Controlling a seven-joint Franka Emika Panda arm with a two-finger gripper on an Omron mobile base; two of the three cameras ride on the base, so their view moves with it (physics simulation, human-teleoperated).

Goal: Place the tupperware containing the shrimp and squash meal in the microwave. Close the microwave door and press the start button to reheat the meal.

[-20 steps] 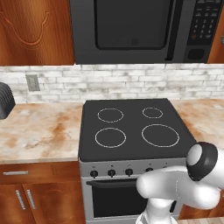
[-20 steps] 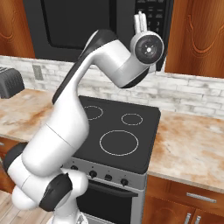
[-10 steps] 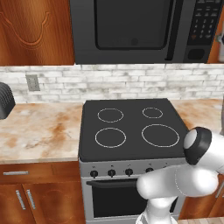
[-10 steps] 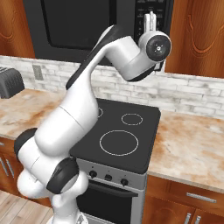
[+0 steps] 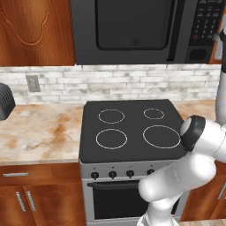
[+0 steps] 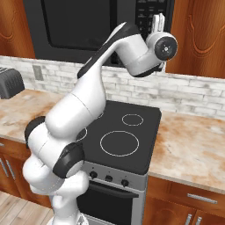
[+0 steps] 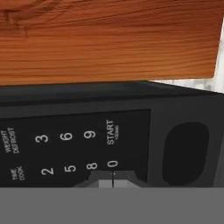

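One microwave [image 5: 132, 31], top centre of the left base view, door [image 5: 128, 28] shut. One gripper [image 6: 156, 21] up at its keypad [image 7: 74, 148], fingertips pressed together just under the 0. One stove [image 5: 132, 130] with four burner rings.

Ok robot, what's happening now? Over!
Claw up at the microwave keypad, fingers together, holding nothing. Microwave door shut. START button just ahead, not pressed yet. Nothing in the way.
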